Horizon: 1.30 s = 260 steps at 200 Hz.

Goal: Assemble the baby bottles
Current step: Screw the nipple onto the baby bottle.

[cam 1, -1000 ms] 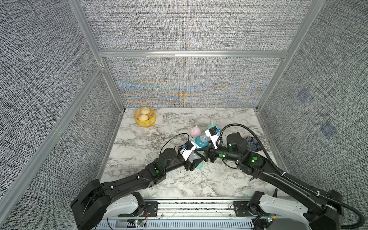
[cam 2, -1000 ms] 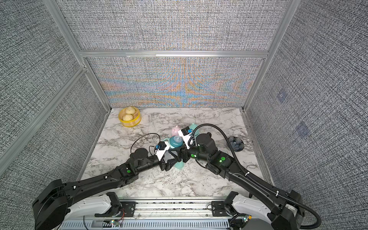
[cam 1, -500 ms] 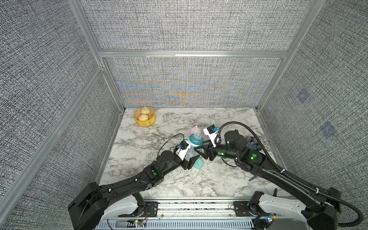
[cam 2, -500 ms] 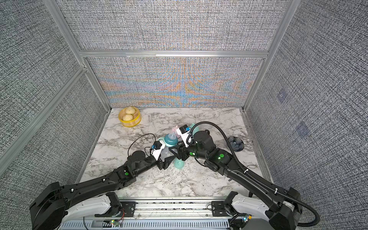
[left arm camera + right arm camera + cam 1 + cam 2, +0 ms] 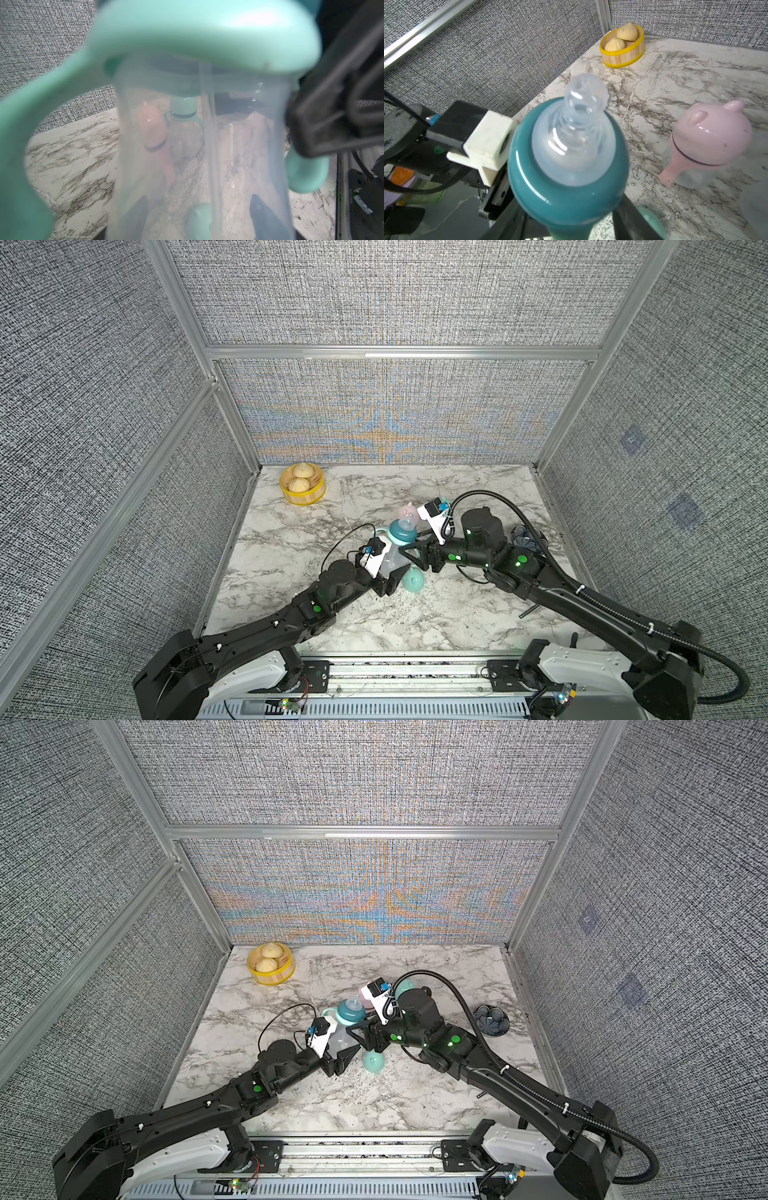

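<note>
A clear baby bottle [image 5: 390, 562] with a mint looped handle [image 5: 187, 31], teal collar [image 5: 566, 187] and clear nipple [image 5: 583, 99] is held tilted above the table. My left gripper [image 5: 199, 218] is shut on its clear body [image 5: 340, 1040]. The right gripper [image 5: 569, 207] straddles the underside of the teal collar [image 5: 402, 533]; whether its fingers press it does not show. A mint eared cap [image 5: 413, 580] lies on the marble below. A pink-capped bottle [image 5: 710, 141] stands behind, and a mint-capped one [image 5: 404, 988] peeks out behind the right wrist.
A yellow basket with two buns [image 5: 302, 488] sits in the far left corner. A dark patterned bowl [image 5: 492, 1020] is by the right wall. A small dark rod [image 5: 528, 611] lies near the right arm. Grey walls close three sides.
Both grippers and the bottle have shifted slightly to the left. The mint cap on the table now shows clear of them.
</note>
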Tool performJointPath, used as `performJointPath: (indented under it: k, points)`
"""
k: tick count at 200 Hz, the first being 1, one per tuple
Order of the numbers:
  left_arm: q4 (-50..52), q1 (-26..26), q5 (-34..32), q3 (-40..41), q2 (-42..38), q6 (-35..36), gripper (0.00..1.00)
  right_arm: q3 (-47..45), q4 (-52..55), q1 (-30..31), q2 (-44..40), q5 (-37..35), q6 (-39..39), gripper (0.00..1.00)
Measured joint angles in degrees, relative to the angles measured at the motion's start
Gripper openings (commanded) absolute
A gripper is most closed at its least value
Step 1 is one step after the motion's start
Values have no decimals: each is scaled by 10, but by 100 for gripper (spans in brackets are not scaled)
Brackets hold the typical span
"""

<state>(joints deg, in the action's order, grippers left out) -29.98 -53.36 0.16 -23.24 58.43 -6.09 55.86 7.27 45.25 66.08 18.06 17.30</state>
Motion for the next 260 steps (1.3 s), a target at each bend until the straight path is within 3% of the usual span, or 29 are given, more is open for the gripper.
performJointPath:
  k: [9,16,85,172,218,242,260]
  points:
    - [-1,0,-1,0,-1,0,23,0,0,0,0,5,2,42]
    - [-4,0,-5,0,-1,0,22,0,0,0,0,10,1,37]
    - [-5,1,-4,3,-11,5,21,-3,15,-7,-22,19,-2,36]
    - [-16,2,-7,7,-10,2,21,-5,34,-21,-12,50,-12,10]
    - [-25,2,-13,9,-5,3,22,-1,36,-22,-7,49,-16,3]
    - [-31,2,-16,10,-4,2,30,14,53,-22,-1,48,-21,0]
    - [-42,2,-16,10,-4,2,42,30,67,-22,2,48,-28,0]
